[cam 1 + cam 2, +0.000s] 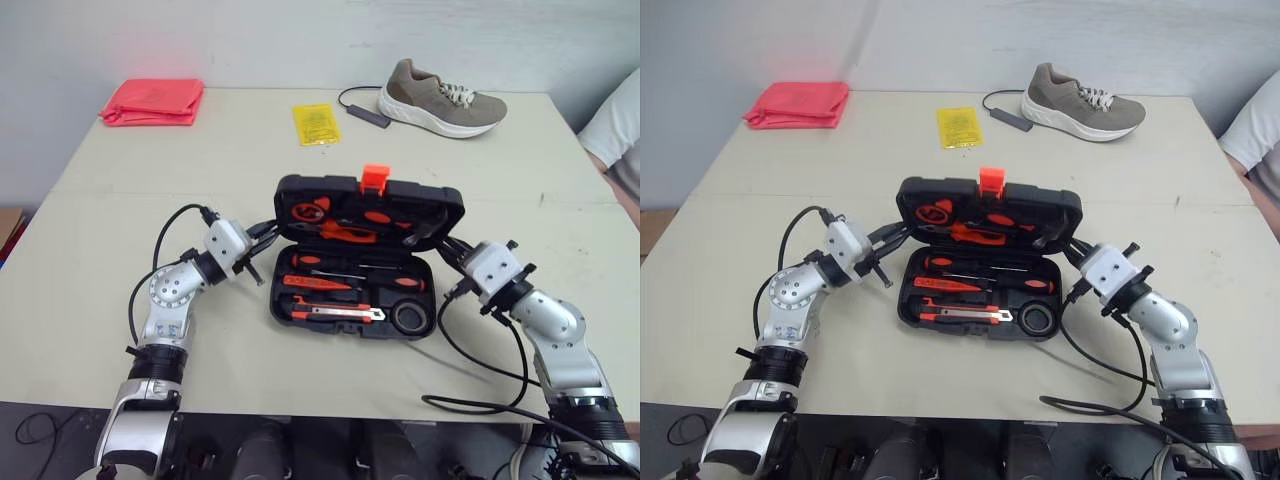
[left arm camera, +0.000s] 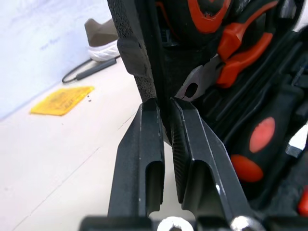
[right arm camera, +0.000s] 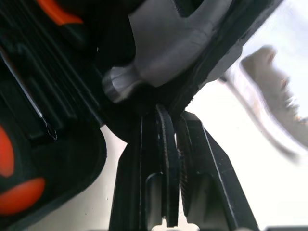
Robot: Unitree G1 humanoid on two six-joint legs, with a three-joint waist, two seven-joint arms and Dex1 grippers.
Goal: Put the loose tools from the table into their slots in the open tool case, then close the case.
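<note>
- here, the open case [image 1: 277, 300] sits mid-tabletop [image 1: 120, 220], its lid [image 1: 300, 186] standing partly up behind the base, with an orange latch [image 1: 374, 178] on the lid's top edge.
- the left arm comes up from the near edge with its elbow bent and its wrist turned in toward the case. the left gripper [image 1: 268, 232] is at the lid's left edge.
- in the left wrist view its fingers [image 2: 144, 144] are narrow, pinching the lid's wall between them.
- the right arm mirrors it, elbow out and forearm angled in. the right gripper [image 1: 445, 245] is at the lid's right edge.
- in the right wrist view that gripper is nearly closed, clamped on the lid's rim just below the hammer [image 3: 168, 38].
- pliers [image 1: 345, 232] sit in the lid. a screwdriver [image 1: 320, 262], a knife [image 1: 335, 313] and a tape [image 1: 410, 318] lie in the base's slots.
- at the tabletop's far side lie a shoe [image 1: 445, 100], a yellow packet [image 1: 316, 124] and a red cloth [image 1: 153, 101], all well apart from the case.
- a person's sleeve [image 1: 615, 125] shows at the right edge.
</note>
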